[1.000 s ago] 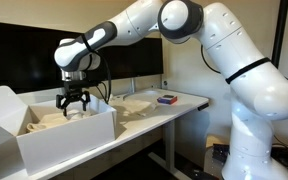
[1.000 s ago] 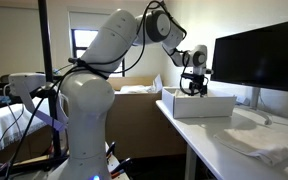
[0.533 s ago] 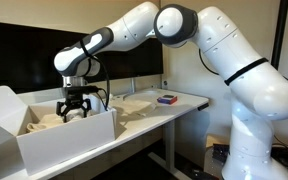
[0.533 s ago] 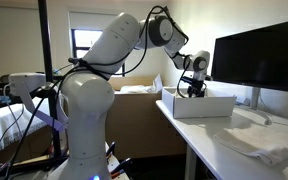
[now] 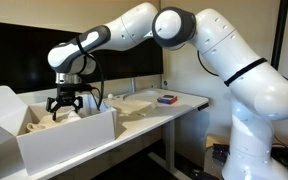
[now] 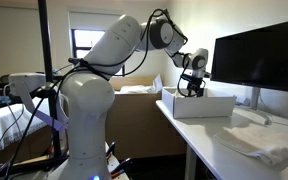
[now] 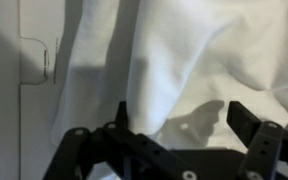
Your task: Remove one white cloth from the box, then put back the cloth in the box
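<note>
Cloth (image 7: 194,50) lies crumpled right under gripper (image 5: 64,108), w/ jaws spread & nothing pinched. Box (image 5: 69,145) walls sit around & below gripper, on bench (image 5: 189,101).

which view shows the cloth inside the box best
Wrist view: the white cloth fills it, folds clear. In an exterior view only a strip peeks over the box wall; in an exterior view the box hides it.
</note>
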